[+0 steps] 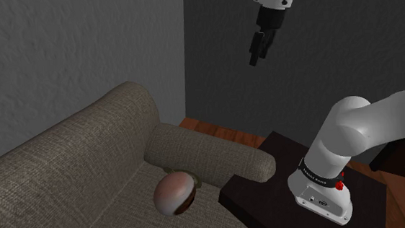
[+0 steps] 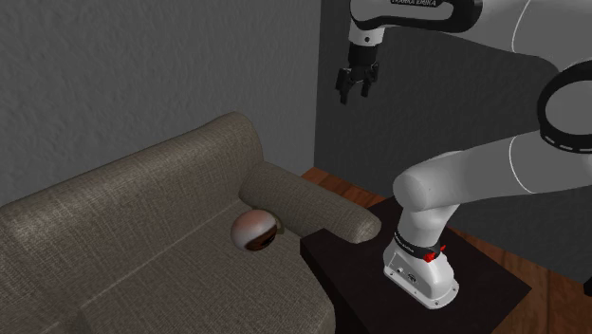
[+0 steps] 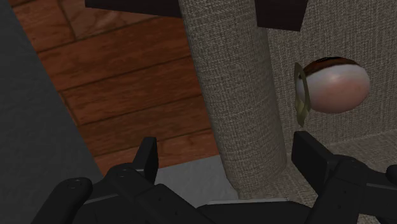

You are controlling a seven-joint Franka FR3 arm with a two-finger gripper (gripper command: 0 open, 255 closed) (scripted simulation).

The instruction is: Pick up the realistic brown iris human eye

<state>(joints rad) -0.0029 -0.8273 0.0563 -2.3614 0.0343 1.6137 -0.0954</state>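
So my arm (image 1: 360,125) is all glossy white rounded shells, with dark rings (image 2: 546,109) at the joints. Down by my base (image 1: 318,198) there's a black band (image 1: 316,173) with small white lettering I can't read, plus a red button (image 1: 339,185). My gripper (image 2: 353,93) is plain black, with two chunky, squared-off fingers (image 3: 147,156).
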